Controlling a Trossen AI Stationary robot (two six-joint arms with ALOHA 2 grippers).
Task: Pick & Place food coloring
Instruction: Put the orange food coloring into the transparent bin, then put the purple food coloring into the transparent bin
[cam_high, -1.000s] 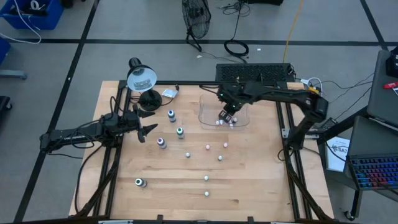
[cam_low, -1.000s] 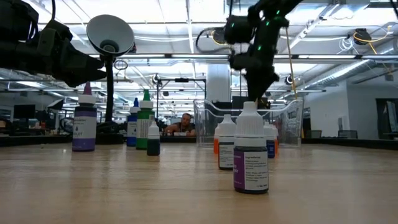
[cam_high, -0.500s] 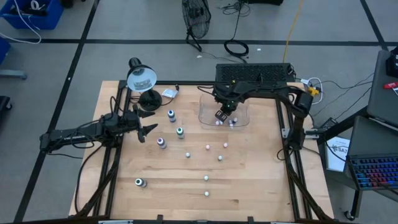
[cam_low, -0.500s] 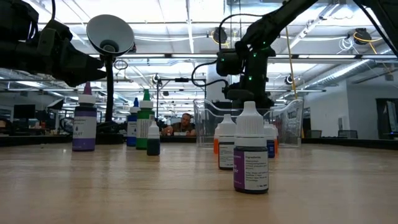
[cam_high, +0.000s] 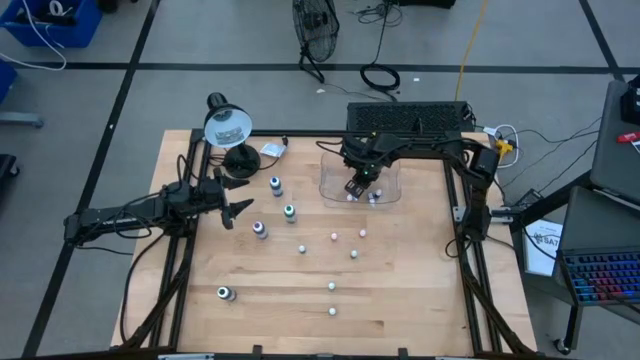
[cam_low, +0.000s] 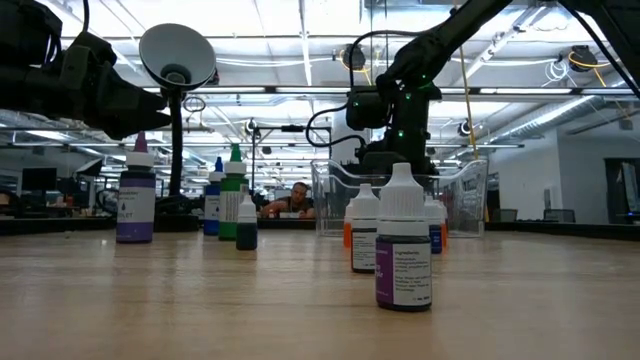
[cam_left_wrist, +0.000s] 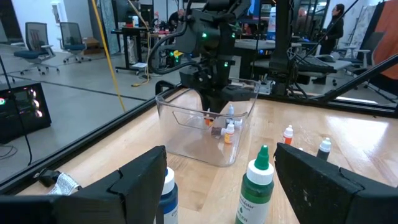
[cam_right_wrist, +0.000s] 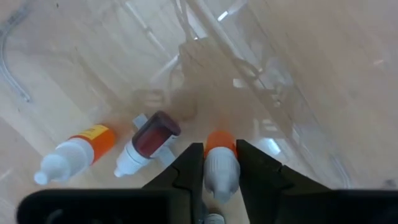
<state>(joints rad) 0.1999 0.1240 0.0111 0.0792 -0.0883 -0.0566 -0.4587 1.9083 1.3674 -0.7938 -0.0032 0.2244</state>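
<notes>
At least four small food-coloring bottles show inside the clear tray: an orange-based bottle stands between the right gripper's jaws, which sit close on either side of it, though a firm grip cannot be told; a dark-red bottle and another orange bottle lie beside it. More bottles stand scattered over the desk. Off to the side, the left gripper hovers, jaws spread wide.

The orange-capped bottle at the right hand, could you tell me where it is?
It sits between the right hand's fingers, low inside the clear tray at the table's far side, beside other bottles lying there.
</notes>
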